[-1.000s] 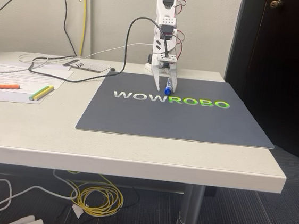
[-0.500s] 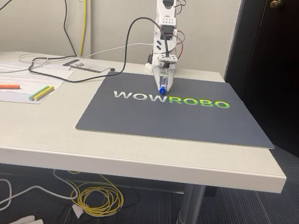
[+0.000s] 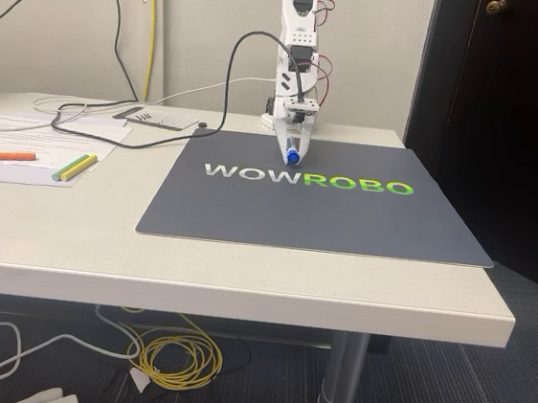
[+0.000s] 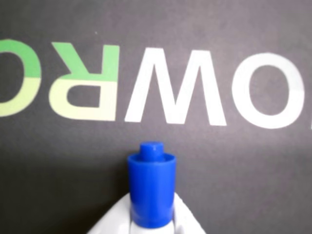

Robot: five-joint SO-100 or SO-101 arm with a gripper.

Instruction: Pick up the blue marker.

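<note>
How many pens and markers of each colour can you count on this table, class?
Blue marker, held in the gripper: 1
Orange pen: 1
Yellow pen: 1
Green pen: 1
Total: 4

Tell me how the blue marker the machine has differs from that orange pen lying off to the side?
The blue marker is pinched in the gripper, cap pointing forward, away from the arm; the orange pen lies flat on papers, untouched. The blue marker looks stubby and thick, the orange pen long and slim. Their colours differ too. Both are writing tools at this table.
</note>
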